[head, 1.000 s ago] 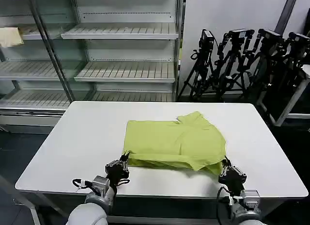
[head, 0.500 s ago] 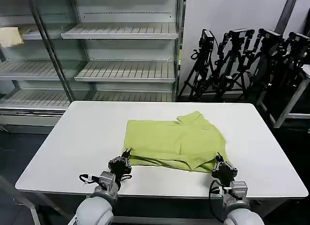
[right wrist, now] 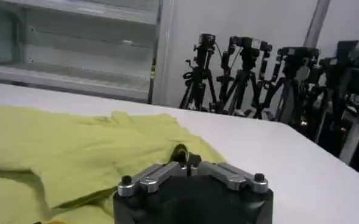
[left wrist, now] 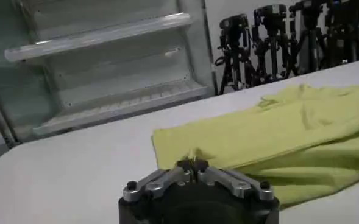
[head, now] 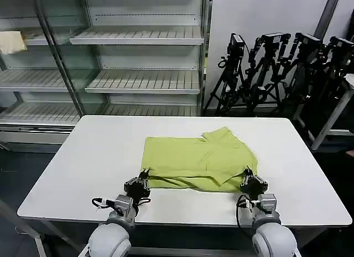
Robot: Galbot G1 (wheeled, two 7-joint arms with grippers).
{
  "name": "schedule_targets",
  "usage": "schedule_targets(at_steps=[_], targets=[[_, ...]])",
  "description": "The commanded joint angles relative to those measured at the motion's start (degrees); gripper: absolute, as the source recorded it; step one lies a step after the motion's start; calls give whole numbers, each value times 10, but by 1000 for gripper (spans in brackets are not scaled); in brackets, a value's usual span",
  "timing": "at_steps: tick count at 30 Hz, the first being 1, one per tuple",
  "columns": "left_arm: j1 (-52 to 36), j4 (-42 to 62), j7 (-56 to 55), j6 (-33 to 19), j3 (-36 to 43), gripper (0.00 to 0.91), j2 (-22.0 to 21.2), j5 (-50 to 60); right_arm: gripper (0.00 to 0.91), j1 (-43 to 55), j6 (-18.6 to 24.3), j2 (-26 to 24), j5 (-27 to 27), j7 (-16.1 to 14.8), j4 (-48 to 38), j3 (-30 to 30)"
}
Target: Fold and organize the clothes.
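On the white table (head: 83,168) the lime T-shirt (head: 193,160) lies partly folded, roughly at the middle and a little toward the robot's side, with doubled layers along its near edge and a flap of cloth sticking out at the far right. The left pincer (head: 142,176) sits low at the near left corner of the shirt, and in its wrist view (left wrist: 193,164) the fingers are drawn together with a bit of the yellow-green hem caught between the tips. The right pincer (head: 250,176) is at the near right corner; its wrist view (right wrist: 188,159) shows the fingers likewise closed, and they seem to pinch the cloth edge (the contact itself is partly hidden by the fingers). Both arms look to be at the end of a fold, each holding a near corner. I'd judge the next move calls for letting go of the cloth and taking a fresh grip near the same corners
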Motion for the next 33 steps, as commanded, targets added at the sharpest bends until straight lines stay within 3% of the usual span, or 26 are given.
schedule_targets(at_steps=[1,8,9,10,11,12,15,21,26,33], targets=[[-4,5,-1,0,2,131,-1,4,0,46,-1,-4,0,0,-30,-5],[-16,15,-1,1,11,161,-2,4,0,79,-7,-19,-1,-2,-59,-28],[-17,16,-1,1,11,534,-2,4,101,80,-6,-19,-2,-2,-62,-29],[-19,18,-1,1,13,867,-3,4,736,81,-6,-18,-4,-2,-68,-30],[-21,21,-1,1,14,907,-3,5,736,80,-6,-15,-7,-3,-73,-31],[-22,23,-1,1,14,907,-3,5,907,78,-7,-14,-10,-3,-75,-31],[-20,23,-1,2,13,907,-3,5,907,68,-21,-8,-25,-7,-76,-32],[4,6,-1,2,1,907,0,7,907,41,0,-4,-27,-19,-58,-25],[33,-7,-1,1,-9,907,-7,9,907,14,16,0,-25,-18,-23,7],[58,-25,-1,41,-35,907,-6,-68,907,-41,-7,29,-9,-13,42,61]])
